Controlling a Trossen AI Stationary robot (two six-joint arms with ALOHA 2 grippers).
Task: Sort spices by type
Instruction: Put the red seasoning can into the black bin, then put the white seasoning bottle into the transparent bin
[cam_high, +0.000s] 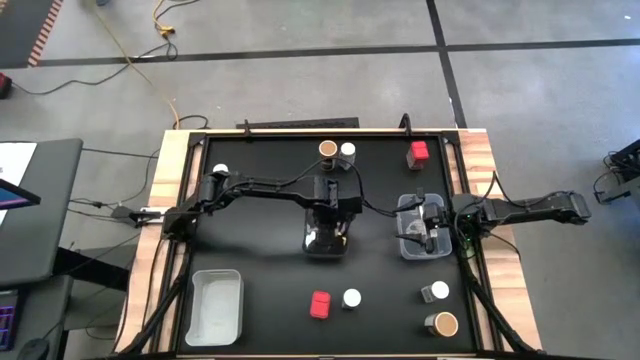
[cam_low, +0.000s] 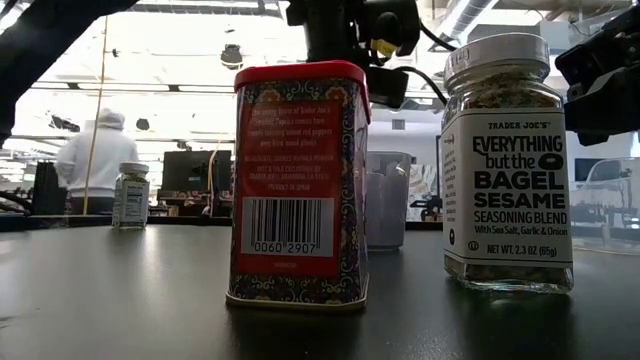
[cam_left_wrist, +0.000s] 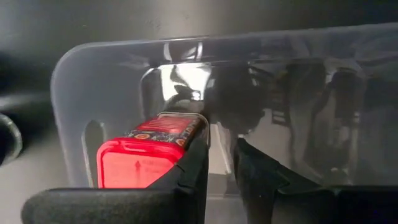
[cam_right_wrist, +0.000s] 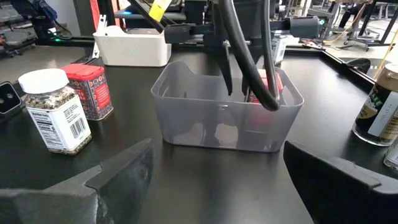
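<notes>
The left gripper (cam_high: 327, 237) hangs inside the middle bin (cam_high: 325, 248) at the table's centre, jaws closed and empty, beside a red tin (cam_left_wrist: 152, 152) lying in it. The right gripper (cam_high: 428, 222) waits over another bin (cam_high: 404, 244) near the right edge, jaws wide open. Other spices stand along the far and near edges.

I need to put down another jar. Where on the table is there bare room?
Bare: the stretch between the empty bin and the red tin, and the back-left corner beside the lone white-lidded jar. Crowded: mid-table, where both arms work over their bins.
</notes>
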